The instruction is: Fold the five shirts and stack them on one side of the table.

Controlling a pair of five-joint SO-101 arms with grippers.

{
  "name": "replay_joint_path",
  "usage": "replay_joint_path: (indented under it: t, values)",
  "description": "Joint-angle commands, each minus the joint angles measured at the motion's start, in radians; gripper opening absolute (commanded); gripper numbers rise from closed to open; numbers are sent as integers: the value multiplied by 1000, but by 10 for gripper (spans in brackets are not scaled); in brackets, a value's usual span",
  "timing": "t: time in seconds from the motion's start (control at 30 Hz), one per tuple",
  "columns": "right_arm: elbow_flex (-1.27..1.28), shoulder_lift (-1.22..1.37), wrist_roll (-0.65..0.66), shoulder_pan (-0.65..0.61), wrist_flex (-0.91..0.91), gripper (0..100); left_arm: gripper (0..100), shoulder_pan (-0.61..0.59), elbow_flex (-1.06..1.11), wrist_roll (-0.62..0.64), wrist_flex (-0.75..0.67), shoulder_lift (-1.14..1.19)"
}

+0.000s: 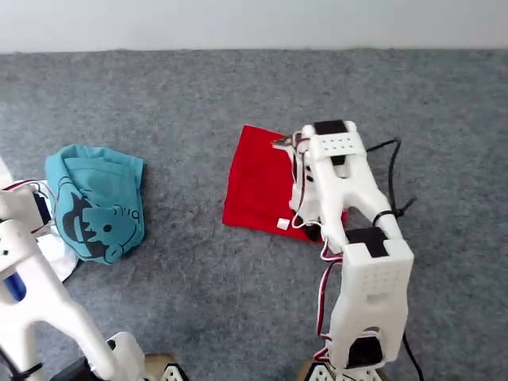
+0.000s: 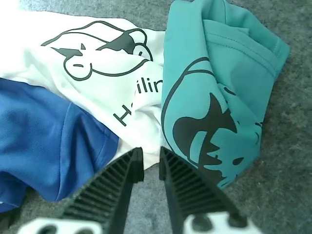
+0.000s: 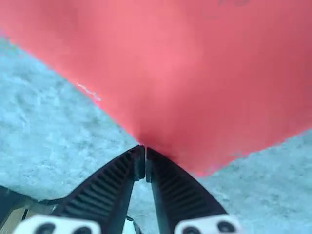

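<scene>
Your right hand (image 3: 146, 152) is pinching the red shirt (image 3: 185, 73) at the middle of the bench (image 1: 198, 302). Your left hand (image 2: 151, 160) is hovering barely open, empty, over the white shirt (image 2: 97, 92) by the left edge.

— What do I have on the table (image 1: 238, 95)?
— In the high view I see the shirt pile (image 1: 95, 202) at middle left and the single shirt (image 1: 258, 186) near centre, well apart. My right arm (image 1: 341, 182) overlaps its right side.

A grey carpeted table (image 1: 198, 302) carries a red shirt (image 1: 258, 186) and, well apart, a teal shirt (image 1: 99, 202).
</scene>
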Motion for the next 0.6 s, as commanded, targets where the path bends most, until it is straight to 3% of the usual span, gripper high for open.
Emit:
replay_joint_path:
  t: [0.0,0.27,0.43,0.57]
  values:
    - [-127,-113,-9,12,39,9,70,9,-5,0,-15,-21]
    - [-196,41,-12,110,-62,9,70,9,-5,0,-15,-21]
    - [-227,202,-15,70,27,9,70,9,-5,0,-15,-21]
    - [-310,163,-66,61,71,9,70,9,-5,0,-15,-23]
